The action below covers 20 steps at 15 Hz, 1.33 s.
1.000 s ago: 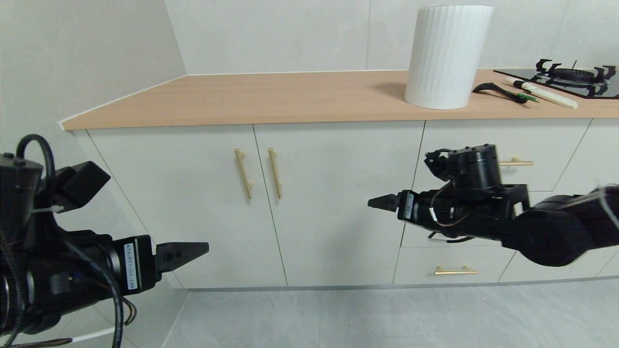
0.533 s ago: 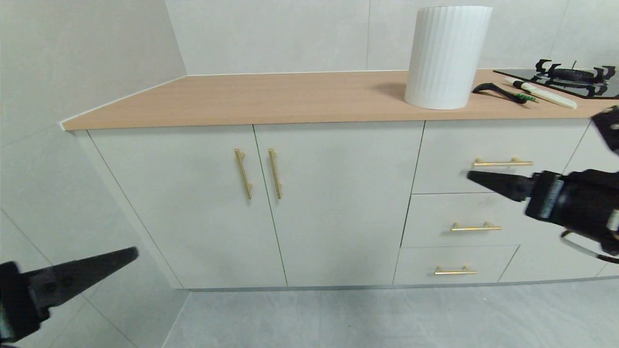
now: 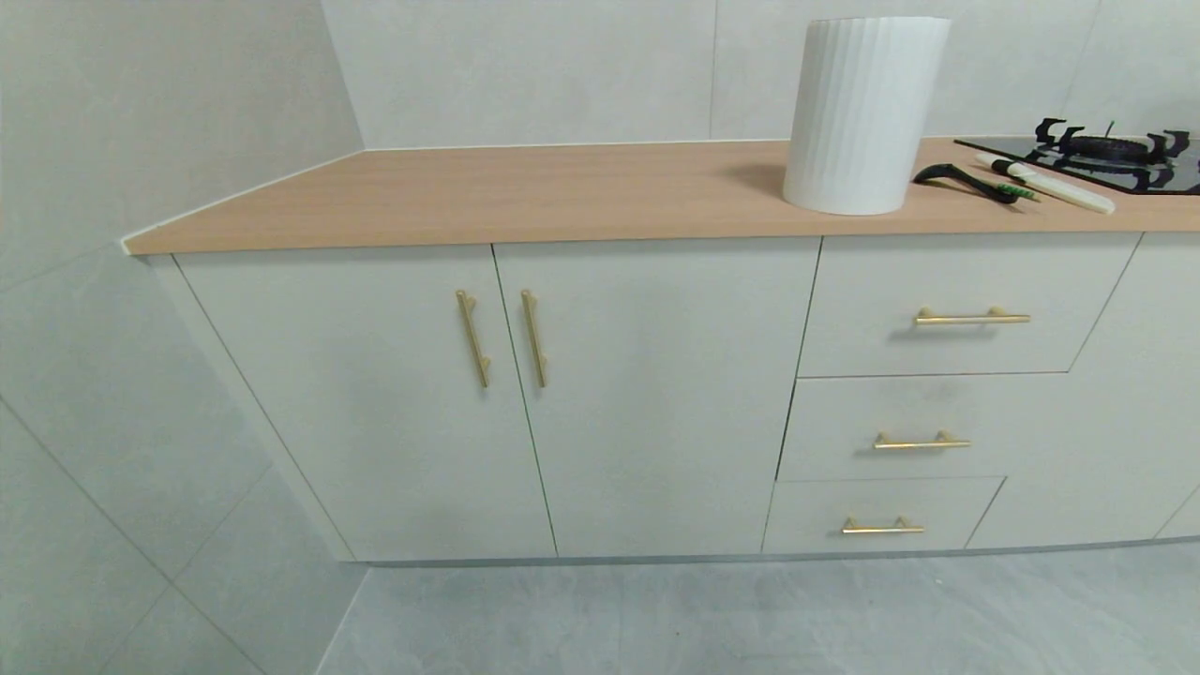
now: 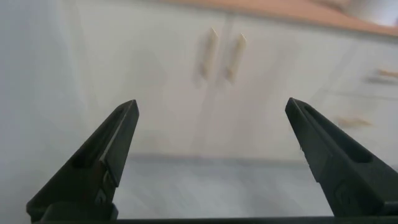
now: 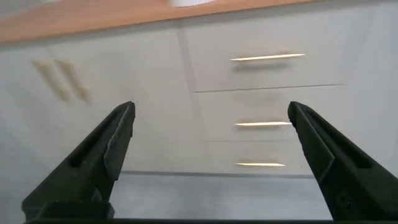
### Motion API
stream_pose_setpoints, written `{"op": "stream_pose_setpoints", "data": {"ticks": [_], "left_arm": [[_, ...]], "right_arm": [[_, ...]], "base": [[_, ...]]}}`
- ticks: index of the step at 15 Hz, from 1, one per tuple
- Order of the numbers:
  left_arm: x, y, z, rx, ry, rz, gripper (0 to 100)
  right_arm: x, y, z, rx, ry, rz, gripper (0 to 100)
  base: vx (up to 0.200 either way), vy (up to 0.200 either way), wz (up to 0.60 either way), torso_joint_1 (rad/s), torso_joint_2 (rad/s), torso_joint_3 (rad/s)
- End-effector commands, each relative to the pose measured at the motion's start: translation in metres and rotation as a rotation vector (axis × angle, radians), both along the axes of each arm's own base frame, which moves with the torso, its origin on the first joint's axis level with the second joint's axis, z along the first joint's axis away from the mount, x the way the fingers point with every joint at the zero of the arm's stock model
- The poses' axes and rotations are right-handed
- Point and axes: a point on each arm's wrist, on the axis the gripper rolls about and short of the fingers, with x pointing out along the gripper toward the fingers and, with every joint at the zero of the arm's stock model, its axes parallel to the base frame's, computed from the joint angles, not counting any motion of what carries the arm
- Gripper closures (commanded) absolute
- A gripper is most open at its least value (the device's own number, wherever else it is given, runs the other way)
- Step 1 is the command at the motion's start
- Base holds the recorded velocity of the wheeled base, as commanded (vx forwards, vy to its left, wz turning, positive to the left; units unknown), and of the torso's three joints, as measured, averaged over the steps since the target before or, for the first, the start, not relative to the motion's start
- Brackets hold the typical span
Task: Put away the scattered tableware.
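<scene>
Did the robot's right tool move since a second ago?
Yes. The right tool swung toward the robot's right, from the cupboard door past the top drawer handle.

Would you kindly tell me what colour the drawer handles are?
Gold; the drawer handles show best in the head view.

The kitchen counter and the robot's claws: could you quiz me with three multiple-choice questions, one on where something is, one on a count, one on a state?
1. Where do the utensils lie?
A on the floor; B on the countertop, between the white container and the hob; C in a drawer.
2. How many drawer handles are there?
A two; B three; C five.
3. How is the left gripper?
A open; B shut on a spoon; C shut, empty.

1 B: they lie beside the container, next to the hob.
2 B: one on each stacked drawer.
3 A: its fingers stand wide apart, nothing between them.
</scene>
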Motion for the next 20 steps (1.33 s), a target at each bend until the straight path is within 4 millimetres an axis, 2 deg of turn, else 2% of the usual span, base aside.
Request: {"op": "stream_pose_setpoints", "data": {"ticks": [1,2,4,6,7,9,10,12,14,16,20], "left_arm": [[-0.034,0.002,-0.010,0.034,-0.143,0.075,0],[-0.044,0.002,-0.016,0.054,-0.177,0.097,0],[-0.048,0.000,-0.023,0.055,-0.168,0.140,0],[-0.053,-0.006,-0.034,0.059,-0.182,0.225,0],[-0.055,-0.009,-0.047,0.080,-0.191,0.222,0],[-0.041,-0.008,-0.063,0.085,-0.123,0.295,0],[-0.033,-0.008,-0.074,0.087,-0.077,0.305,0],[-0.011,-0.008,-0.109,0.109,0.054,0.289,0],[0.007,-0.009,-0.134,0.115,0.049,0.219,0],[0.016,-0.010,-0.146,0.115,-0.007,0.179,0],[0.016,-0.011,-0.153,0.122,0.045,0.150,0]], "right_arm": [[-0.059,-0.008,-0.028,-0.073,-0.124,-0.085,0],[-0.071,-0.007,-0.039,-0.133,-0.122,-0.138,0],[-0.080,0.000,-0.045,-0.145,-0.156,-0.217,0],[-0.080,0.001,-0.059,-0.146,-0.140,-0.220,0],[-0.077,0.000,-0.064,-0.140,-0.119,-0.222,0],[-0.069,0.000,-0.074,-0.138,-0.085,-0.227,0],[-0.057,0.000,-0.090,-0.143,-0.039,-0.221,0],[-0.033,0.000,-0.120,-0.145,-0.072,-0.213,0],[-0.024,0.002,-0.137,-0.150,-0.099,-0.144,0],[-0.023,0.002,-0.145,-0.153,-0.020,-0.121,0],[-0.023,0.003,-0.154,-0.141,0.071,-0.073,0]], "base": [[0.000,0.000,0.00,0.000,0.00,0.000],[0.000,0.000,0.00,0.000,0.00,0.000],[0.000,0.000,0.00,0.000,0.00,0.000],[0.000,0.000,0.00,0.000,0.00,0.000],[0.000,0.000,0.00,0.000,0.00,0.000],[0.000,0.000,0.00,0.000,0.00,0.000],[0.000,0.000,0.00,0.000,0.00,0.000],[0.000,0.000,0.00,0.000,0.00,0.000],[0.000,0.000,0.00,0.000,0.00,0.000],[0.000,0.000,0.00,0.000,0.00,0.000],[0.000,0.000,0.00,0.000,0.00,0.000]]}}
